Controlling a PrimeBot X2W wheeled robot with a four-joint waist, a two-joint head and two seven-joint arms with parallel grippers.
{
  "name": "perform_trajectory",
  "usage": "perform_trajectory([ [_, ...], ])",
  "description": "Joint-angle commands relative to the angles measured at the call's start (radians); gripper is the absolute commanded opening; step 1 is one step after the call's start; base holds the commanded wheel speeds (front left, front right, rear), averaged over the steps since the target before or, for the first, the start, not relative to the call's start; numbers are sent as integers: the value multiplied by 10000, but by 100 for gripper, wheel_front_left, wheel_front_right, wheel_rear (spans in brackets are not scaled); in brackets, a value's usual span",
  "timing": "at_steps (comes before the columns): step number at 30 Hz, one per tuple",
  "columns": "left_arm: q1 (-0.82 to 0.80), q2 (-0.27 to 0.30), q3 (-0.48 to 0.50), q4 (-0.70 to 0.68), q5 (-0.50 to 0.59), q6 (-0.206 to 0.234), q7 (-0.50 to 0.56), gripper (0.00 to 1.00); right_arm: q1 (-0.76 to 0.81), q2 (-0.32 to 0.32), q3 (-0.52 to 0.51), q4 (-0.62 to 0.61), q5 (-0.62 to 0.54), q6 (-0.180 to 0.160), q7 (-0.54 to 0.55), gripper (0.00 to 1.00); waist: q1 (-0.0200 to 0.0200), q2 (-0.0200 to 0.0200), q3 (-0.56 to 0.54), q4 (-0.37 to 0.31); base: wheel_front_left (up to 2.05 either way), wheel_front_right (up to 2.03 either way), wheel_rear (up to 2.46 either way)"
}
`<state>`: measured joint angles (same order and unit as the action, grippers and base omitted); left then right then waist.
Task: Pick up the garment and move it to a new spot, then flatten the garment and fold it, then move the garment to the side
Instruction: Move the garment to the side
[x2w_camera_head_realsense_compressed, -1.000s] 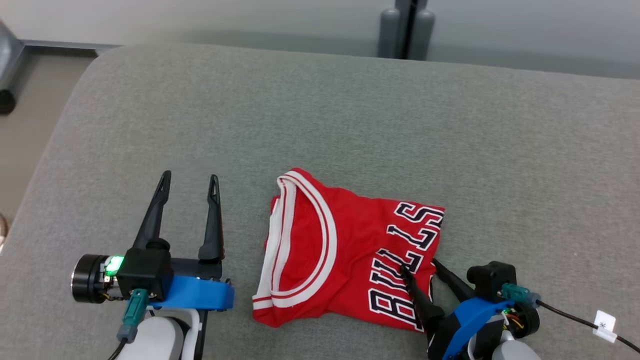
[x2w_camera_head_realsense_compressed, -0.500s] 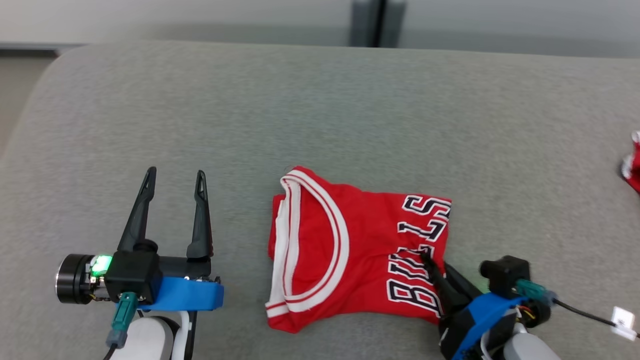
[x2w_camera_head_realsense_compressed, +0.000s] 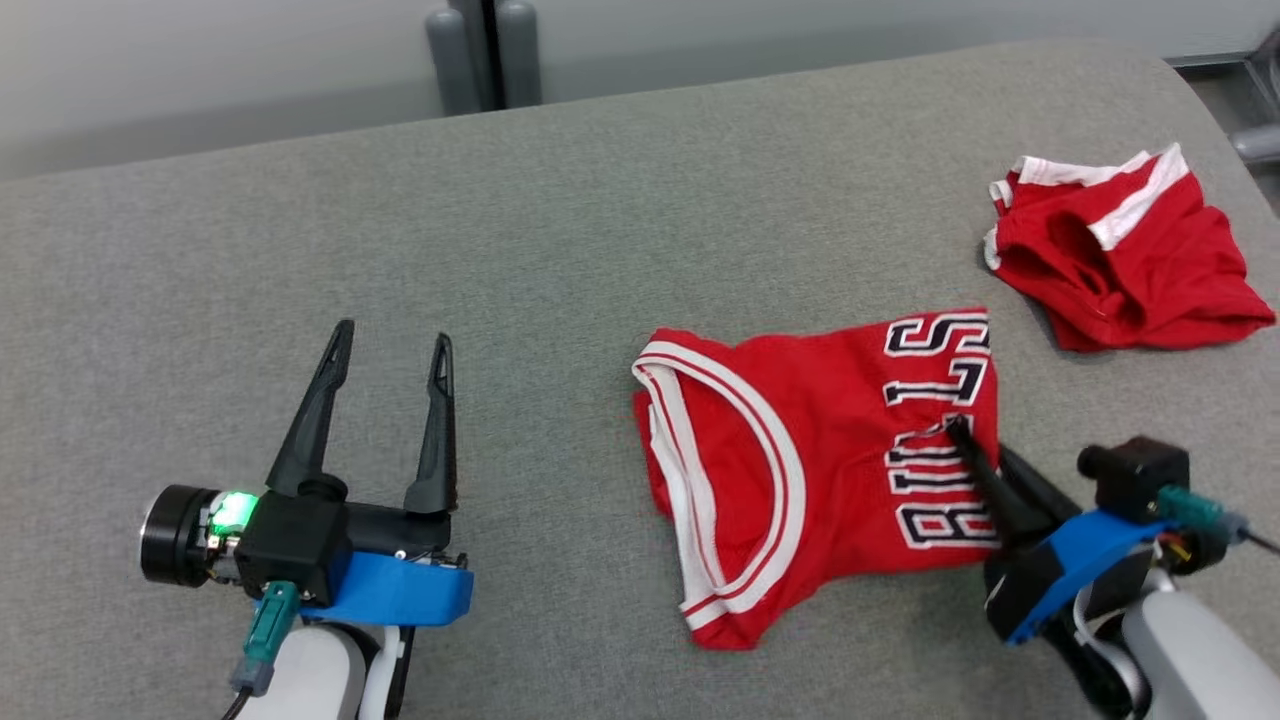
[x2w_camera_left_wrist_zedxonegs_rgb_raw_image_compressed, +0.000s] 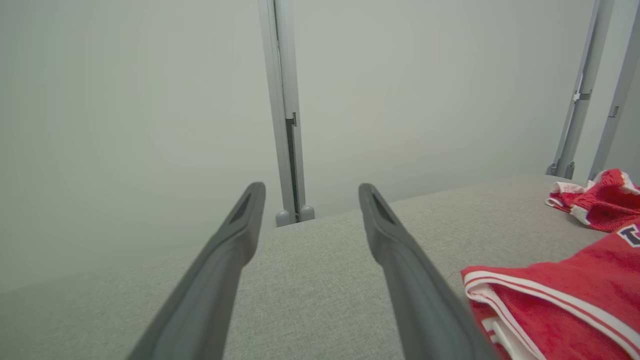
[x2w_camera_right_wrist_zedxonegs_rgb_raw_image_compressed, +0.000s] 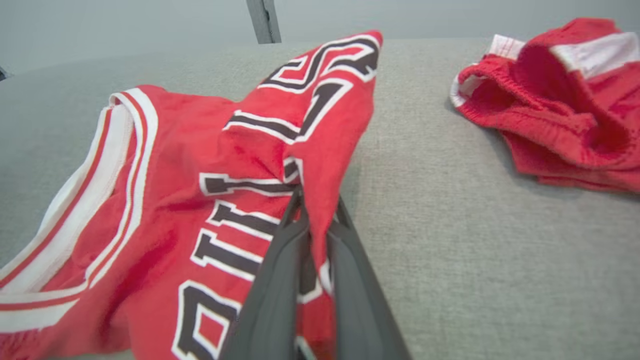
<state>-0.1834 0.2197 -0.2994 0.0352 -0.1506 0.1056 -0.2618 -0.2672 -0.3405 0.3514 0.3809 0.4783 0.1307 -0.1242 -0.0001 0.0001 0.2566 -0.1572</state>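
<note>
1. We are looking down on a grey fabric-covered bench (x2w_camera_head_realsense_compressed: 500, 250) with a pale wall (x2w_camera_head_realsense_compressed: 200, 60) behind it.
2. A red jersey (x2w_camera_head_realsense_compressed: 850, 400) with white trim and dark block letters lies folded on the bench, right of centre. Its neck opening faces left.
3. The right tool (x2w_camera_head_realsense_compressed: 972, 440) comes in from the lower right. Its two dark fingers (x2w_camera_right_wrist_zedxonegs_rgb_raw_image_compressed: 280, 280) are pinched almost together on the jersey's right edge, among the letters (one finger lies over the cloth, the other beneath it).
4. From the right wrist camera, we see the pinched edge standing up in a ridge between those fingers.
5. The left tool (x2w_camera_head_realsense_compressed: 393, 335) sits over bare bench well to the left of the jersey. Its fingers are spread wide and hold nothing.
6. Crumpled red shorts (x2w_camera_head_realsense_compressed: 1120, 260) with white bands lie near the bench's far right corner, apart from the jersey.
</note>
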Motion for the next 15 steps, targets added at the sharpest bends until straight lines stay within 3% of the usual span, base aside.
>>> perform_trajectory([
  [1,-217,31,-53,50,23,-91,-38,100,-586,-226,-182,131,97,2,-41,0,1,-1,60,-162,0,0,0],
  [15,-2309,148,-831,-196,764,-671,152,100,-4239,-2096,-2888,2587,256,2,-1198,0,1,-1,2595,-218,0,0,0],
])
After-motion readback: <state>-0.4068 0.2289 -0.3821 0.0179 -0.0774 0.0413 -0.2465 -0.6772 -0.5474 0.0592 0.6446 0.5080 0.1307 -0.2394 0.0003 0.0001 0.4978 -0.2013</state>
